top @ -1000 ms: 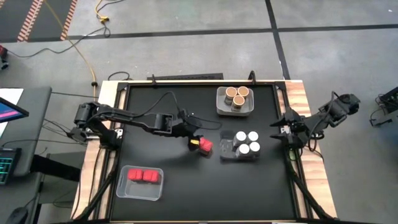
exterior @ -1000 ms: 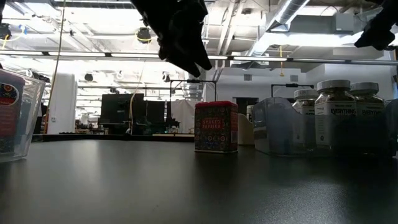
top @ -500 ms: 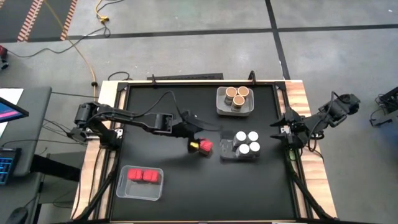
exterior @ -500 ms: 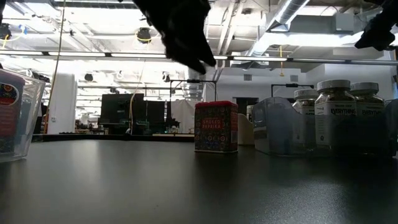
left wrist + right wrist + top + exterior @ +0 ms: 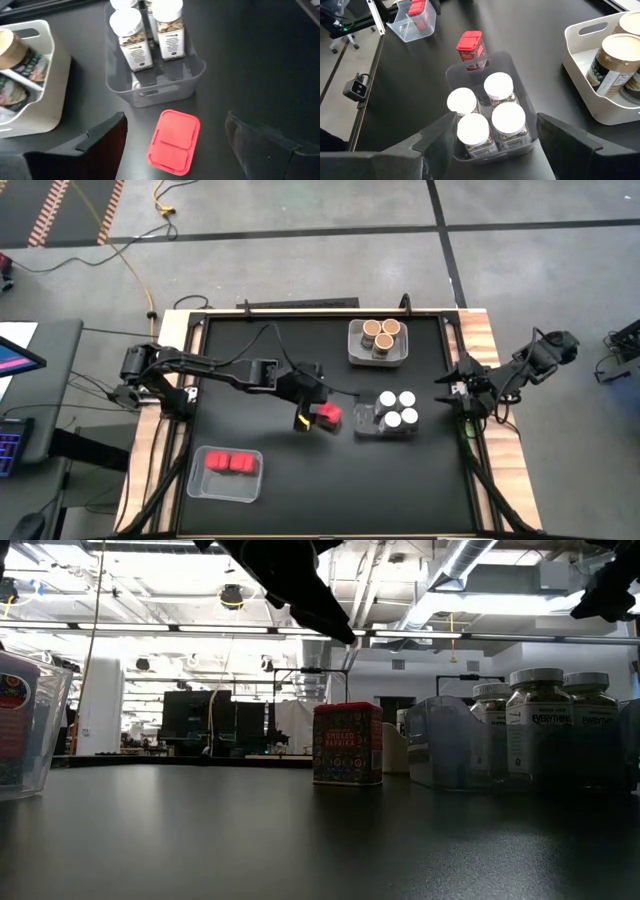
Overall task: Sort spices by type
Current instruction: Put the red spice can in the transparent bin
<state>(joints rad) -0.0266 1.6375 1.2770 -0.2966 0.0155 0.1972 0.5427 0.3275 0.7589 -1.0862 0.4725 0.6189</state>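
A lone red spice box point(image 5: 328, 415) stands upright on the black table, just left of the clear tray of white-lidded jars point(image 5: 398, 408). My left gripper point(image 5: 308, 408) hangs open above it. In the left wrist view its two fingers point(image 5: 107, 137) flank the box's red lid point(image 5: 173, 142), and the low view shows the gripper point(image 5: 300, 590) well above the box point(image 5: 347, 744). Two more red boxes point(image 5: 230, 463) sit in a clear tray. Cork-topped jars point(image 5: 380, 335) fill a white tray. My right gripper point(image 5: 462, 387) waits open at the table's right edge.
The clear tray with the red boxes point(image 5: 205, 485) sits near the table's near-left corner. The white tray point(image 5: 352, 352) is at the far edge, and the jar tray's handle wall point(image 5: 150, 92) is close to the right of the lone box. Bare black table point(image 5: 300, 480) lies between the trays.
My left gripper has risen a little above the lone red box and turned about its wrist, shifting slightly toward the table's right. The box has stayed where it was.
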